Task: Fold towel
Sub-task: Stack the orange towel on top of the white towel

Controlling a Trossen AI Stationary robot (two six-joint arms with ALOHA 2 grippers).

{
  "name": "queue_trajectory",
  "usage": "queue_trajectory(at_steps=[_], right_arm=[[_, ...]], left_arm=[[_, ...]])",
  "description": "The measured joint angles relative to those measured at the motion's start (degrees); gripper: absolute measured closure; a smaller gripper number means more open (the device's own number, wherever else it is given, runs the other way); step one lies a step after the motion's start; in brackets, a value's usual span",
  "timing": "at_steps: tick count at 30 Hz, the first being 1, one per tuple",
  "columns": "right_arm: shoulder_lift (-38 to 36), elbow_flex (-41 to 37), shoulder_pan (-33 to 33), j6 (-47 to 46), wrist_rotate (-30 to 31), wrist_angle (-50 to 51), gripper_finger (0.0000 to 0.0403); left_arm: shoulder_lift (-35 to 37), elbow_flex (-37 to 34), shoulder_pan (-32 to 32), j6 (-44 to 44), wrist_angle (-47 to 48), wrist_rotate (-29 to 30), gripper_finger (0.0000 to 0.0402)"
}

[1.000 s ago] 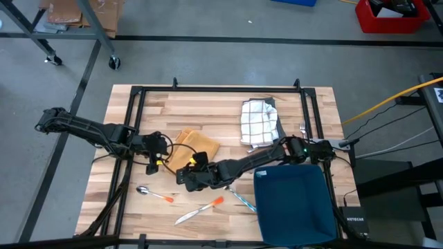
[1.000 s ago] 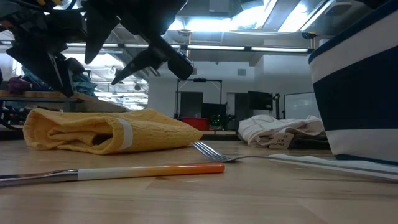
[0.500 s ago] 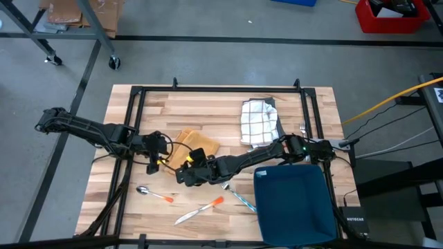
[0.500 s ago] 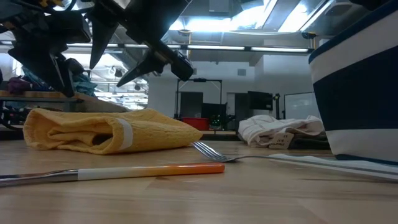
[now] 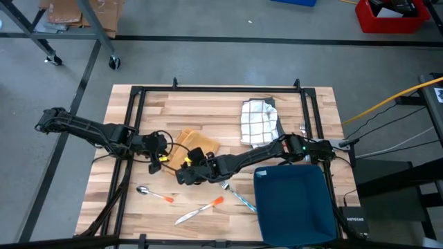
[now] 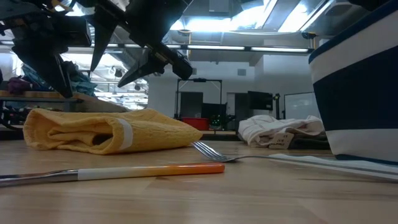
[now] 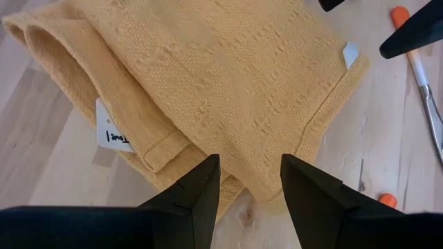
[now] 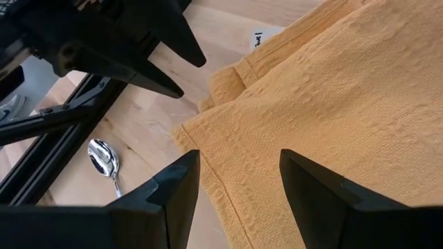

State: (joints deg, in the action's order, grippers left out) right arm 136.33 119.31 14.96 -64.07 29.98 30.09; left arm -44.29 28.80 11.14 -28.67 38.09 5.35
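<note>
- The table carried everything: bare wood boards inside a black frame, with both arms reaching in toward its middle.
- A blue bin stood at the near right corner, well apart from the work; it seemed only to be parked there.
- The left arm stretched low across the table from the left, and the right arm ran in from the right, so that the two wrists met at the same cloth from opposite sides.
- The yellow towel lay near the table's middle, already doubled over itself with a rounded fold along one edge and a white tag showing. I judged that one fold was done and the arms were set to take a free edge for the next.
- A checked cloth sat bunched toward the far right, clear of both grippers.
- The left gripper hung just above the towel's corner, jaws apart and holding nothing.
- The right gripper hovered over the opposite edge of the towel, jaws also spread wide and empty; in the low view both sat above the cloth, not on it.
- A knife, a fork and a spoon, the fork teal-handled and the others orange-handled, lay on the near side, near the towel but apart from it.
</note>
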Motion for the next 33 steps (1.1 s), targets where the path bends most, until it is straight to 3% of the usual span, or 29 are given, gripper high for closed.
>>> queue_trajectory(at_steps=[33], right_arm=[[-0.10,0.00,0.03,-0.02,-0.02,-0.01,0.0198]], left_arm=[[0.00,0.00,0.01,-0.22,0.00,1.70,0.0257]])
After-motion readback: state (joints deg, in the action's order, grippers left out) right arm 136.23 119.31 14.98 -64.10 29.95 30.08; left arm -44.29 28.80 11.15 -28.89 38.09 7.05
